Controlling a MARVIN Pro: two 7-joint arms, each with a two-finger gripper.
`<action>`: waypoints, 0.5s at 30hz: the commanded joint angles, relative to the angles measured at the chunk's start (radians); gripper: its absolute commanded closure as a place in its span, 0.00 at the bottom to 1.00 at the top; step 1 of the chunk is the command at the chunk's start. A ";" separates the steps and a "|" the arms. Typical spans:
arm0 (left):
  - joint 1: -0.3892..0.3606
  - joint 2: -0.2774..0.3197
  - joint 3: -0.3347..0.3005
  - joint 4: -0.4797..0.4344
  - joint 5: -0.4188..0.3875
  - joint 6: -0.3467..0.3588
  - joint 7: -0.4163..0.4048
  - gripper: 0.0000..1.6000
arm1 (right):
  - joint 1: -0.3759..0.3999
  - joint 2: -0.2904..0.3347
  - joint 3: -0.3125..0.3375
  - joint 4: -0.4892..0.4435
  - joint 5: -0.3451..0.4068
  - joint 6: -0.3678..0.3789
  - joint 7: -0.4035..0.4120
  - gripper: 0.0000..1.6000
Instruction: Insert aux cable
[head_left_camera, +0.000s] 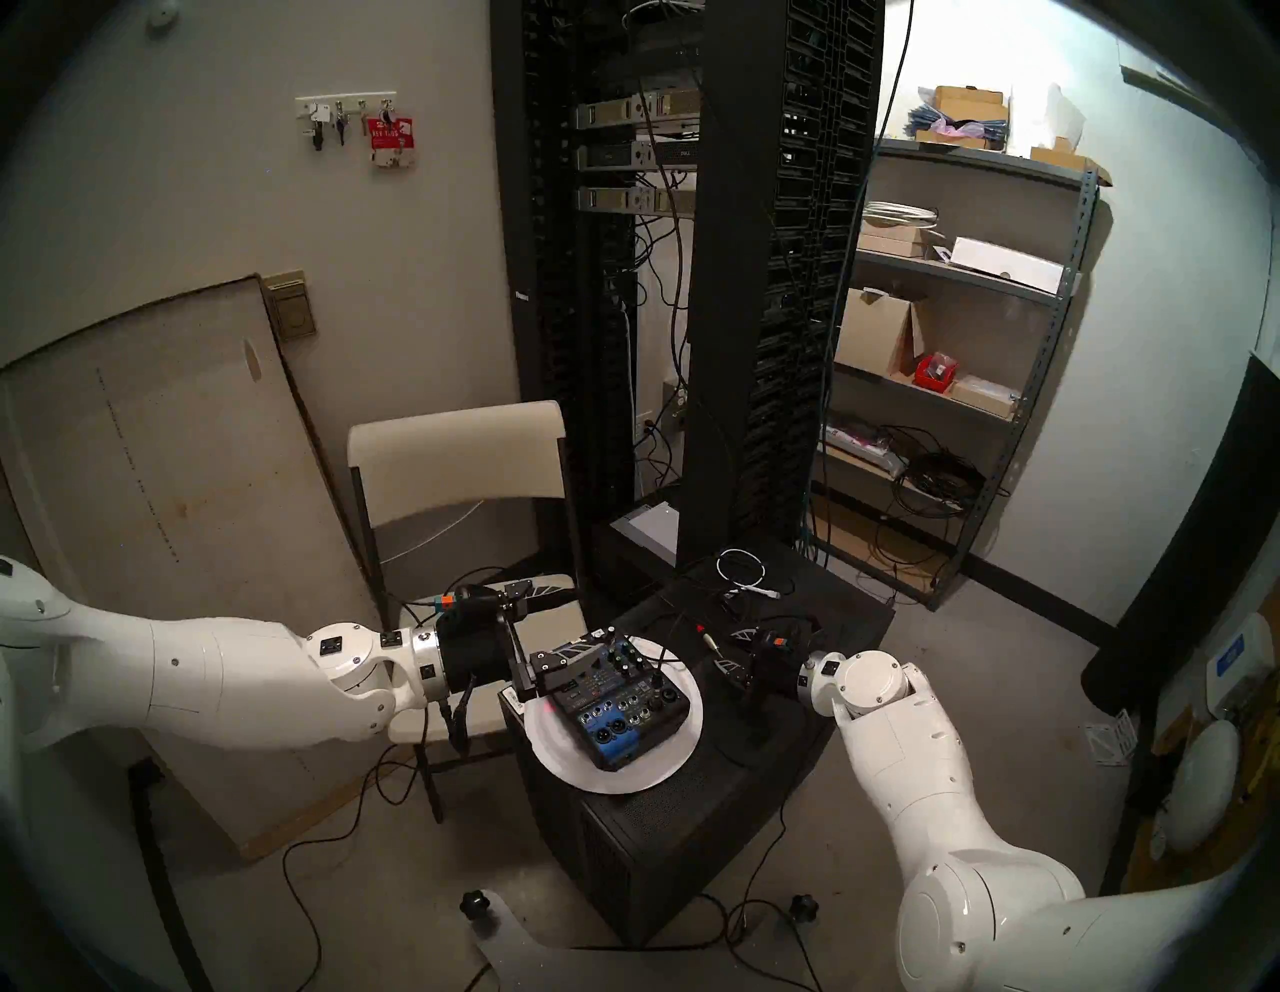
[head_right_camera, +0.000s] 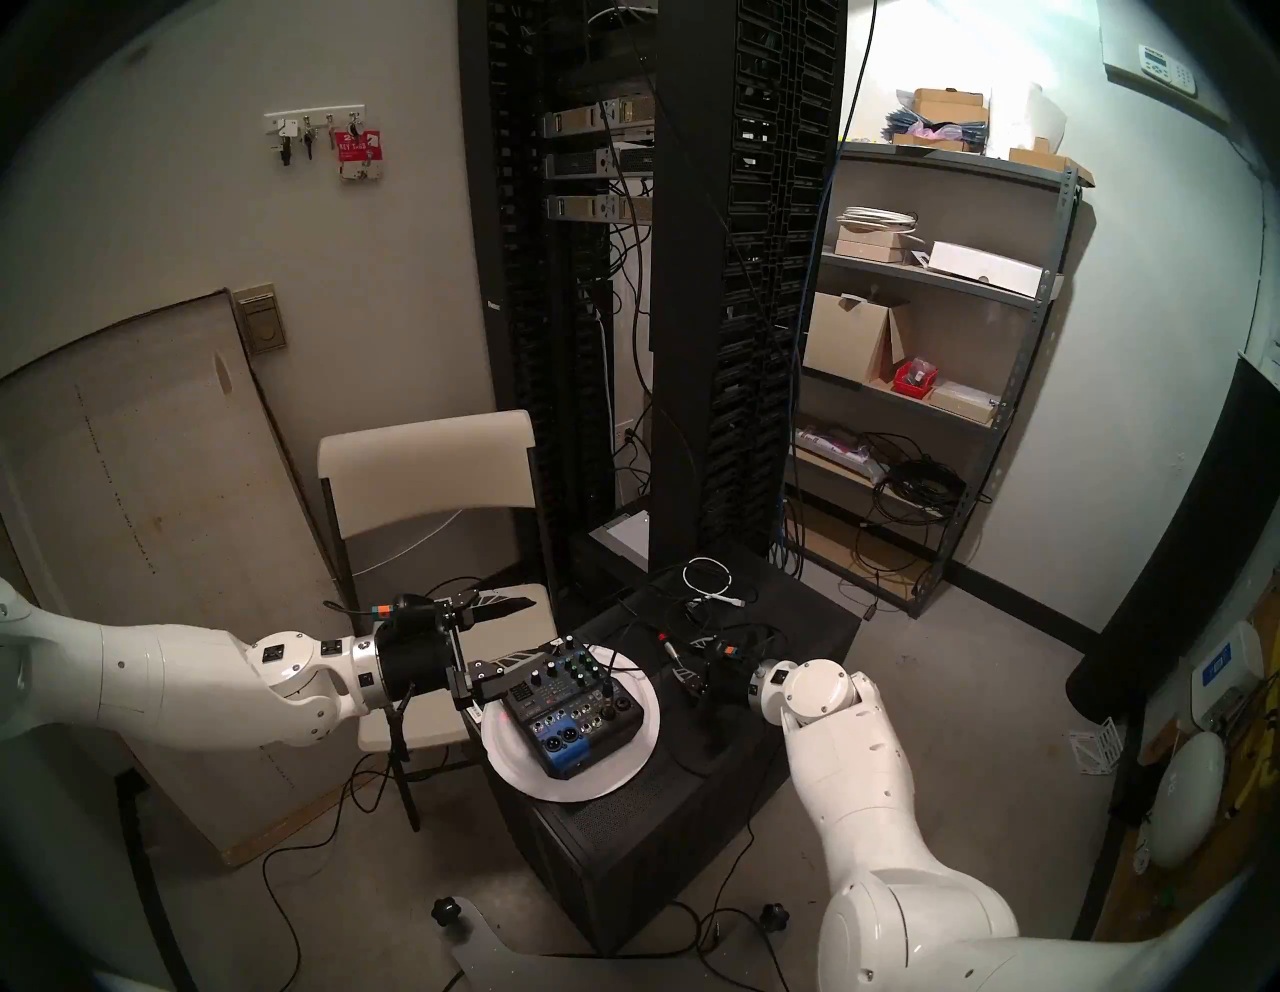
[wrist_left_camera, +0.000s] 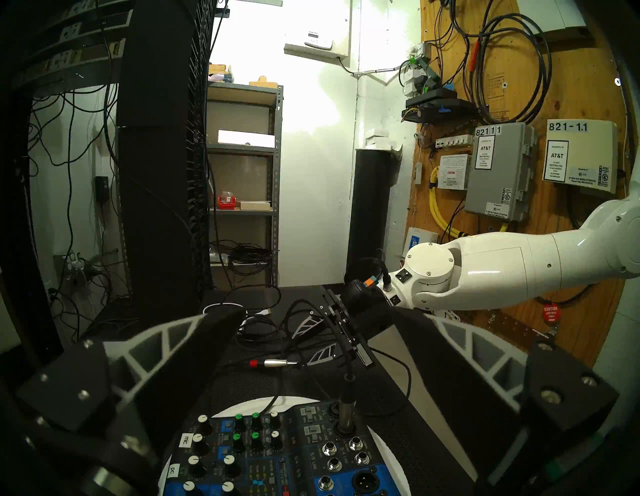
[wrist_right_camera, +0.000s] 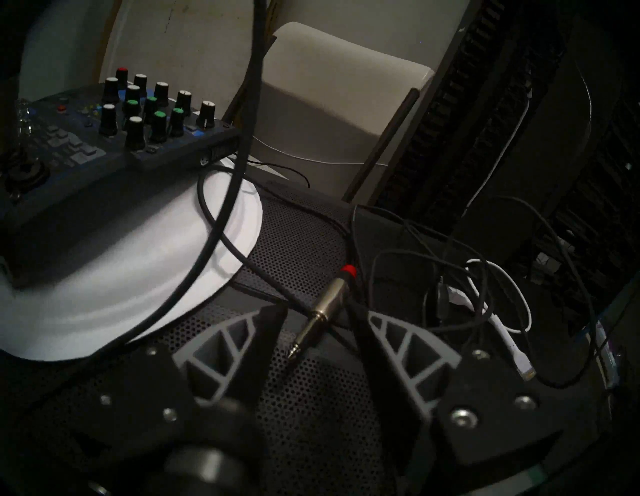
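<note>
Aux cable (wrist_right_camera: 323, 304): black lead, red band, silver jack, lying on perforated black top.
Writing: "AT&T", "821-1.1".
Right gripper (wrist_right_camera: 317, 320): fingers apart, empty.
Left gripper (wrist_left_camera: 318, 332): spread wide, empty.

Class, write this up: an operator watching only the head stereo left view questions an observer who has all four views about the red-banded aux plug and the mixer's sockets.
Operator: The aux cable plug is tiny here. How does it lie?
Observer: In the right wrist view it lies on the perforated black top, between the open fingers of the right gripper, with its metal tip toward the camera.
Operator: Any free socket on the mixer?
Observer: The left wrist view shows several empty round sockets beside a seated plug.
</note>
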 joint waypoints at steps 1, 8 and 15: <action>-0.013 -0.001 -0.011 0.000 0.002 -0.005 0.000 0.00 | -0.002 -0.010 0.004 -0.038 0.002 0.019 -0.001 0.42; -0.013 -0.001 -0.011 0.000 0.002 -0.005 0.000 0.00 | 0.029 -0.004 0.001 0.038 -0.014 0.006 -0.033 0.44; -0.013 -0.001 -0.011 0.000 0.001 -0.005 0.000 0.00 | 0.038 -0.003 0.004 0.052 -0.013 -0.006 -0.046 0.46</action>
